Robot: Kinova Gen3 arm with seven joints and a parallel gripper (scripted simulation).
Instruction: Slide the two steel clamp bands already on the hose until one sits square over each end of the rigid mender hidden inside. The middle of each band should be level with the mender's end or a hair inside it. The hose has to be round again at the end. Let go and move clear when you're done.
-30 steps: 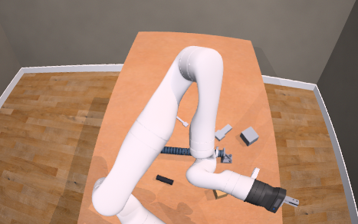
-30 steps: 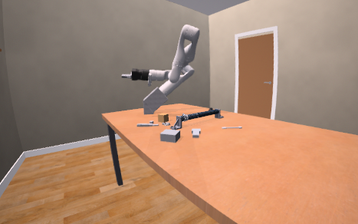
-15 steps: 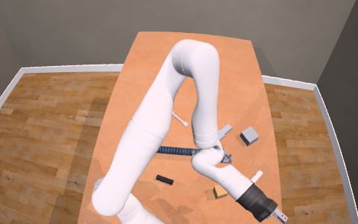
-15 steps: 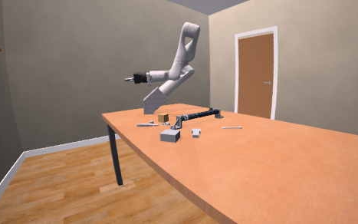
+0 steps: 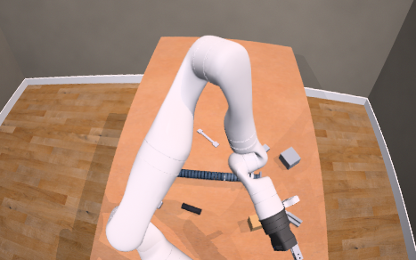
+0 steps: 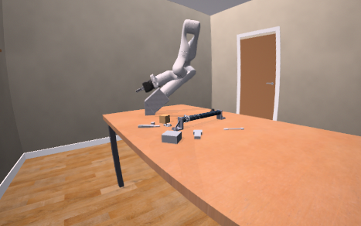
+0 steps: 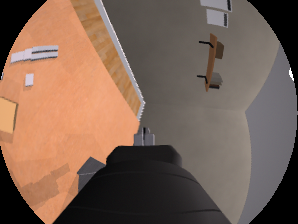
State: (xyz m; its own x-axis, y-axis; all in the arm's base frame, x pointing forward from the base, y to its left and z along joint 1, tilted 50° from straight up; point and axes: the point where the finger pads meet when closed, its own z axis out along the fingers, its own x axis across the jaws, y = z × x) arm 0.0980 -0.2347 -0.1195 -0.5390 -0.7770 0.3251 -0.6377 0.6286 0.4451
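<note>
The dark ribbed hose (image 5: 208, 174) lies across the table, held in grey end brackets; my arm hides part of it. In the exterior view the hose (image 6: 200, 114) lies at the far end of the table, with a steel band (image 6: 187, 118) near its left end. My gripper (image 5: 297, 254) is shut and empty, held in the air high above the table's near corner, well away from the hose. It also shows in the exterior view (image 6: 138, 90) and the wrist view (image 7: 145, 136), where the fingers are together with nothing between them.
A grey block (image 5: 289, 157), a small tan block (image 5: 255, 222), a black bar (image 5: 191, 207), a thin white rod (image 5: 208, 137) and a grey tool (image 6: 148, 125) lie on the table. A door (image 6: 257, 77) stands in the far wall.
</note>
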